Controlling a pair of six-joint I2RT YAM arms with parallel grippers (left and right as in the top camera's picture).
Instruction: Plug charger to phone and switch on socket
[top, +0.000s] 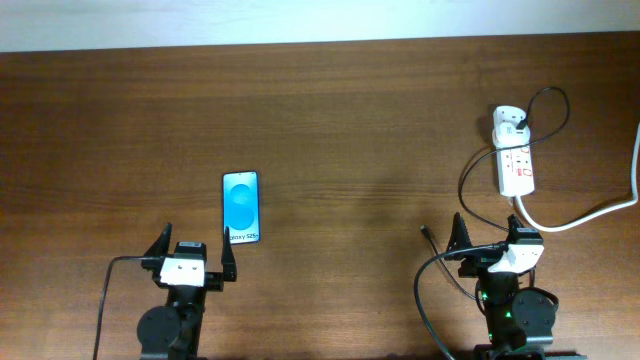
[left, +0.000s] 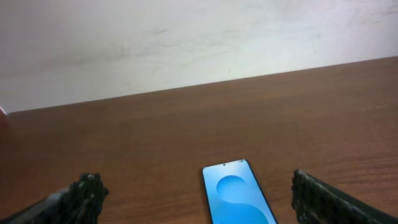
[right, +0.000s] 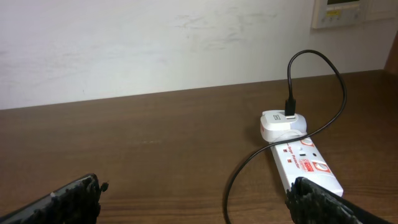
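A brown wooden table is seen from above, with a robot arm at each near corner. A pale wall stands behind the table.

The phone lies flat on the left half of the table. Its bright blue screen faces up and its long side points away from the robot. Its near end is just beside the right finger of the left gripper. That gripper is released, with its fingers spread wide and holding nothing. In the left wrist view the phone lies ahead of the two fingers, a little right of centre.

The socket is a white power strip with red markings. It lies at the far right of the table, well apart from the phone. A thick white cord leaves its near end and curves off to the right edge.

The white plug of the charger sits in the far end of the socket. Its thin black cable rises from the plug, loops round, crosses the strip and runs down towards the right gripper. The cable's free end lies on the table just left of the right gripper.

The right gripper is also released, with its fingers wide apart and empty. It sits just short of the near end of the socket.
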